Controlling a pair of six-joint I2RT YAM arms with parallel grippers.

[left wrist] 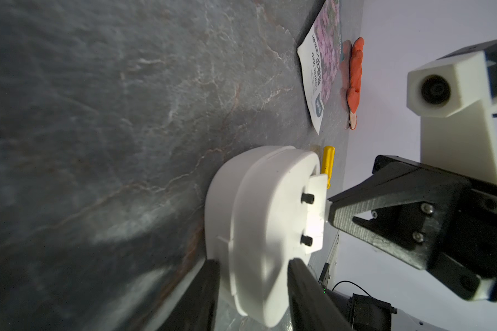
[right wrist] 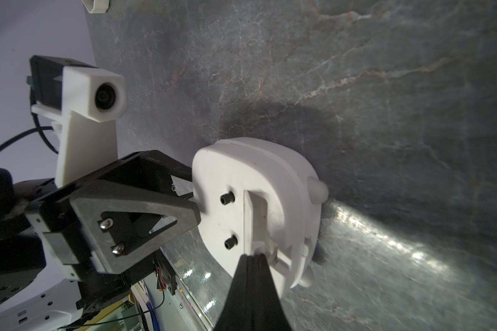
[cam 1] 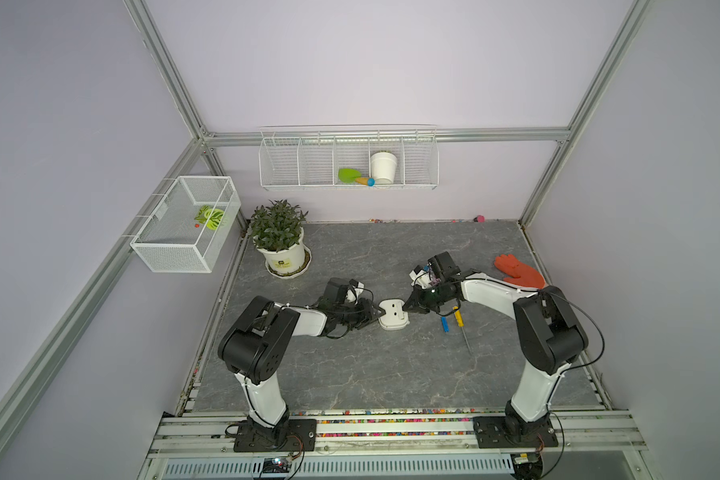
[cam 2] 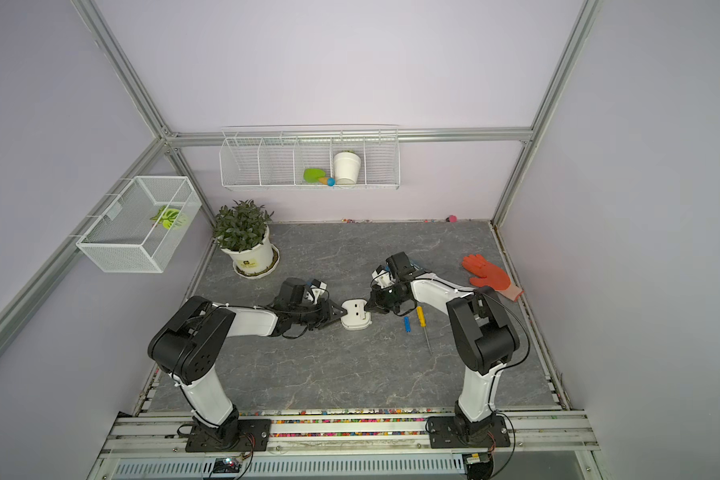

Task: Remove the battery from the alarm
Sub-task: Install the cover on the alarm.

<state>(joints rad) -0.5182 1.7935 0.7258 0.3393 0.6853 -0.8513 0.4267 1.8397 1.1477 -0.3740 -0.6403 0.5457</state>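
Left tool [cam 1: 376,312] clamps the alarm [cam 1: 393,314] rim, steadying it face-down on the table [cam 1: 350,374]; right tool [cam 1: 408,306], tips together, touches the rear hatch [left wrist: 316,189] ahead. To the right of it lies the battery [cam 1: 444,324], apparently already out.

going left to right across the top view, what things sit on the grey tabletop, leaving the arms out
potted plant → alarm → battery → screwdriver → orange glove

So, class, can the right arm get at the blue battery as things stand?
Probably yes: the battery lies uncovered beside the screwdriver, close to that arm; the right pincer, shut at the alarm, must open first.
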